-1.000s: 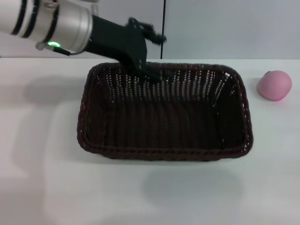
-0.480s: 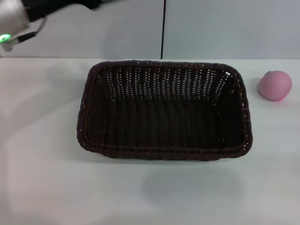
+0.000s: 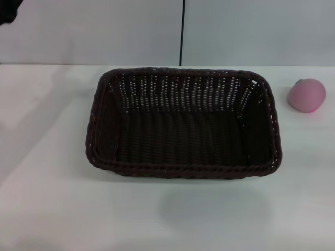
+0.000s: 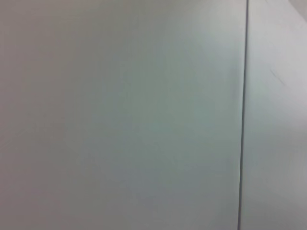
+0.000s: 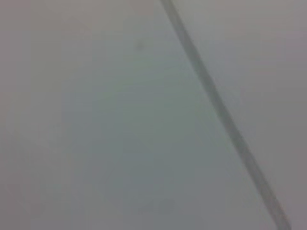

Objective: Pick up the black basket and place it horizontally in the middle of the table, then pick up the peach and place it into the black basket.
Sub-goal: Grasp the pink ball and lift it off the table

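The black basket (image 3: pixel 183 123) lies flat and lengthwise across the middle of the white table (image 3: pixel 52 198) in the head view, open side up and empty. The pink peach (image 3: pixel 306 95) rests on the table to the basket's right, apart from it. Only the dark tips of the left gripper show at the top left corner. The right gripper is out of view. Both wrist views show only a plain grey wall with a dark seam.
A grey wall with a vertical dark seam (image 3: pixel 181 31) stands behind the table's far edge. Bare tabletop lies in front of and to the left of the basket.
The left arm let go of the basket's back rim and withdrew up and to the left, almost out of the head view. The basket and peach have not moved.
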